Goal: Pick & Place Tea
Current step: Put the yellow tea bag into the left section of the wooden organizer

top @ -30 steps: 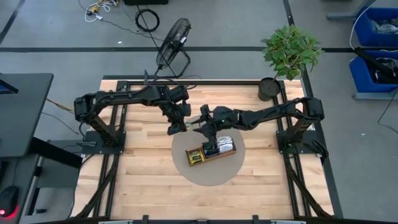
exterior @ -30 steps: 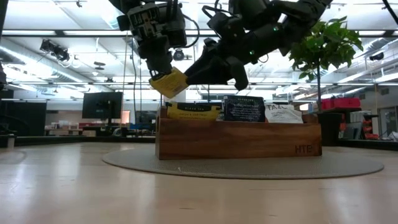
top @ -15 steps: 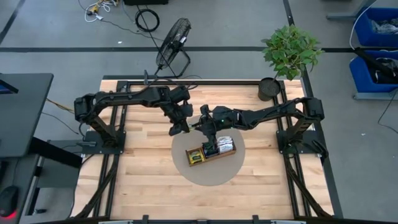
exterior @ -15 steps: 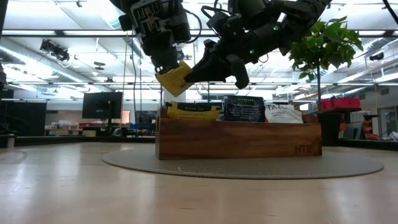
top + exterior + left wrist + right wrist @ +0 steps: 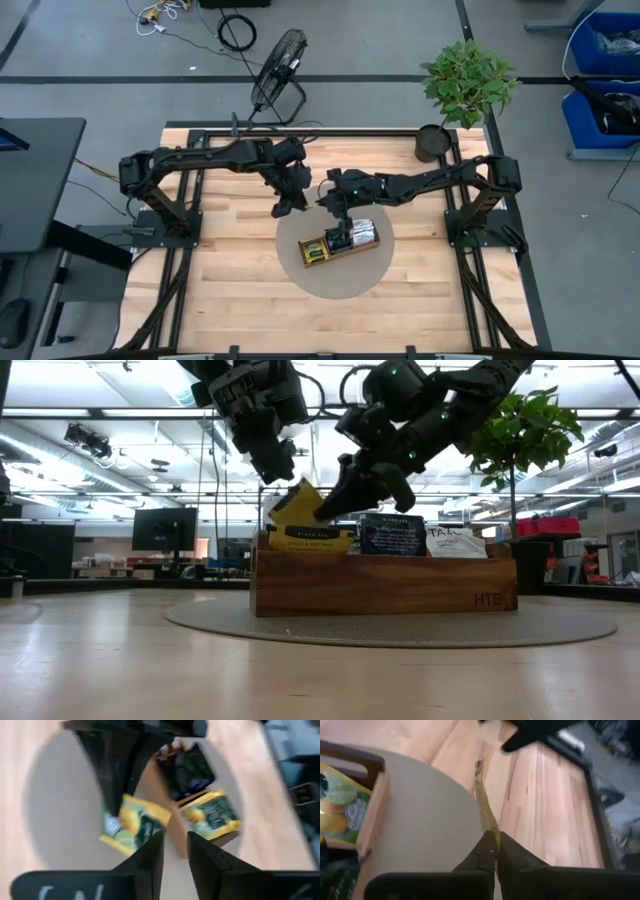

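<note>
A yellow-and-dark-green tea sachet [image 5: 295,505] hangs tilted just above the left end of the brown wooden tray [image 5: 380,585]. My right gripper [image 5: 325,512] is shut on it. My left gripper [image 5: 280,468] stands a little above the sachet, open, with nothing between its fingers [image 5: 152,852]. In the left wrist view the sachet [image 5: 134,824] shows beyond those fingers. The tray's three compartments hold upright sachets: yellow [image 5: 310,540], dark [image 5: 392,533] and white [image 5: 455,542]. The tray stands on a round grey mat [image 5: 300,272]. My right gripper pinches one edge of the sachet [image 5: 489,826] between its two fingers. They come slanting down from the table's right side. The sachet sticks out past the fingertips, seen edge-on in the right wrist view. It is tilted and lifted clear of the tray.
A potted plant [image 5: 432,142] stands at the table's far right corner. A fan [image 5: 280,60] sits on the floor beyond the far edge. Bare wooden tabletop [image 5: 230,300] lies left of and in front of the mat.
My right gripper has shut on the yellow sachet that my left gripper was holding up. My left gripper has let go and now stands apart above it. The sachet has sunk toward the tray's left end and tipped more upright, now in my right gripper's hold.
</note>
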You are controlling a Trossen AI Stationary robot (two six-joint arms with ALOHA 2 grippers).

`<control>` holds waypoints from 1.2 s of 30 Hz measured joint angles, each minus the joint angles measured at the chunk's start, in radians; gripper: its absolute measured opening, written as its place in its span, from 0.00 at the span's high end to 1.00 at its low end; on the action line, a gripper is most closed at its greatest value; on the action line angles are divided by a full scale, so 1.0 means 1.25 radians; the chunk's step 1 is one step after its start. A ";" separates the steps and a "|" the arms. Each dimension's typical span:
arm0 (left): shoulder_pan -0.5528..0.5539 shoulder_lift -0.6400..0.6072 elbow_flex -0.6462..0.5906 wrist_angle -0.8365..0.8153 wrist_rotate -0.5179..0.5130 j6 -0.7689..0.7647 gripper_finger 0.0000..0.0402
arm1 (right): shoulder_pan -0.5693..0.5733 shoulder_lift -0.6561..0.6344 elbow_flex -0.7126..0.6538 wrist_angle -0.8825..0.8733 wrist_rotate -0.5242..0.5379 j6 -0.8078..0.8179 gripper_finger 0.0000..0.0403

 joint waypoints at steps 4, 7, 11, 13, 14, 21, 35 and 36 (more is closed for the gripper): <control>0.002 -0.022 0.000 -0.002 -0.107 0.009 0.74 | -0.021 -0.004 0.000 -0.024 -0.027 0.030 1.00; 0.002 -0.050 0.000 0.024 -0.163 0.000 0.75 | -0.034 -0.006 -0.001 -0.027 -0.037 0.043 1.00; -0.007 -0.094 0.000 0.057 -0.267 0.001 0.78 | -0.045 -0.006 -0.001 -0.026 -0.044 0.057 1.00; -0.009 -0.118 0.000 0.077 -0.297 0.002 0.80 | -0.048 -0.006 -0.001 -0.026 -0.052 0.064 1.00; -0.009 -0.130 0.000 0.090 -0.299 0.009 0.81 | -0.050 -0.006 -0.001 -0.023 -0.054 0.067 1.00; -0.008 -0.284 -0.208 0.396 -0.304 -0.005 0.86 | -0.075 -0.052 -0.044 0.036 -0.075 0.076 1.00; -0.030 -0.417 -0.535 0.865 -0.246 -0.099 0.87 | -0.082 -0.164 -0.178 0.273 -0.119 0.161 1.00; -0.031 -0.415 -0.553 0.884 -0.241 -0.116 0.87 | -0.081 -0.164 -0.178 0.275 -0.120 0.162 1.00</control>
